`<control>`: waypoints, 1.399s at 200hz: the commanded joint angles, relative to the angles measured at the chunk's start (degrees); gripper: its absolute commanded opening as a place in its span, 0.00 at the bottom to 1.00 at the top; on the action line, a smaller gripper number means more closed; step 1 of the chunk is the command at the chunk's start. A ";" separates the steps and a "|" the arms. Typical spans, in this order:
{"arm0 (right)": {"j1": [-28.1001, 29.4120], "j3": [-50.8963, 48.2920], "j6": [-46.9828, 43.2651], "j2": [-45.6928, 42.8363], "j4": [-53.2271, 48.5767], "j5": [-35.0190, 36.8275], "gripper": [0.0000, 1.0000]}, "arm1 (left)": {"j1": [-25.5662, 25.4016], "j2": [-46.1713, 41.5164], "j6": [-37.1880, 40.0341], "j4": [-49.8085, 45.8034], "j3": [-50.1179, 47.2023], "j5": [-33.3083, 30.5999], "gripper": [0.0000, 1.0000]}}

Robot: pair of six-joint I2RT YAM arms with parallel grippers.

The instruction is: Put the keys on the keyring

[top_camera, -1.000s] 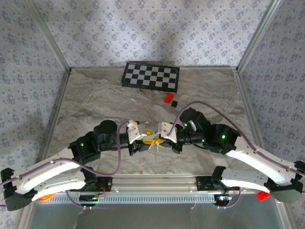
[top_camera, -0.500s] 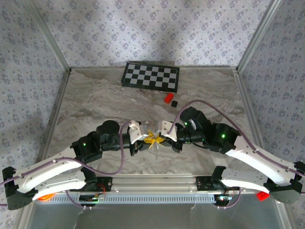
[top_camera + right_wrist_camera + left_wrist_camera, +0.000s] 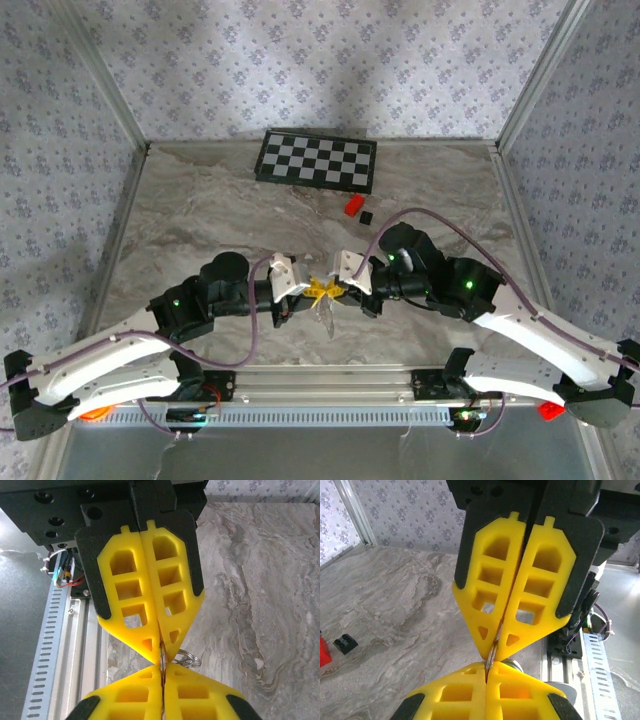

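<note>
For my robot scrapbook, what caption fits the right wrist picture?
Tip to tip: the left gripper and right gripper both pinch the keyring.

The white-and-black left arm (image 3: pixel 120 365) and right arm (image 3: pixel 530 340) bend inward from their bases, elbows out, wrists facing each other. The left gripper (image 3: pixel 307 290) and right gripper (image 3: pixel 336 290) meet tip to tip, each with its yellow latticed plastic fingers (image 3: pixel 455 695) pressed together.
</note>
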 commanded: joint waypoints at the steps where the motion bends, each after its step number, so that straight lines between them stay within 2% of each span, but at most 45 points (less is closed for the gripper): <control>1: 0.34 -1.19 1.17 -2.68 3.36 -4.02 0.27 | 0.19 -2.02 -0.10 4.73 -0.03 1.73 0.00; 18: 0.26 -3.19 2.97 -4.97 4.91 -4.59 0.34 | 0.20 -2.89 -0.32 5.86 -0.04 3.58 0.00; 37: -0.09 -5.00 4.74 -7.34 5.93 -5.39 0.36 | 0.19 -3.22 -0.47 6.26 0.05 4.96 0.00; 107: -1.30 -7.67 6.82 -9.10 8.94 -6.22 0.29 | 0.19 -2.88 -1.19 6.95 0.66 8.29 0.00; 139: -1.41 -7.71 7.15 -8.94 9.88 -4.77 0.21 | 0.23 -3.38 -1.93 8.69 -0.57 9.52 0.00; 184: -1.53 -10.03 8.17 -11.77 9.64 -3.23 0.22 | 0.19 -2.11 -2.08 10.93 -1.51 11.14 0.00; 206: -1.68 -11.05 8.26 -12.39 10.21 -4.71 0.12 | 0.18 -1.99 -1.93 11.11 -1.63 11.24 0.00; 280: -1.45 -13.92 6.01 -13.60 14.04 -10.18 0.10 | 0.19 -1.16 -1.07 10.54 -1.11 11.85 0.00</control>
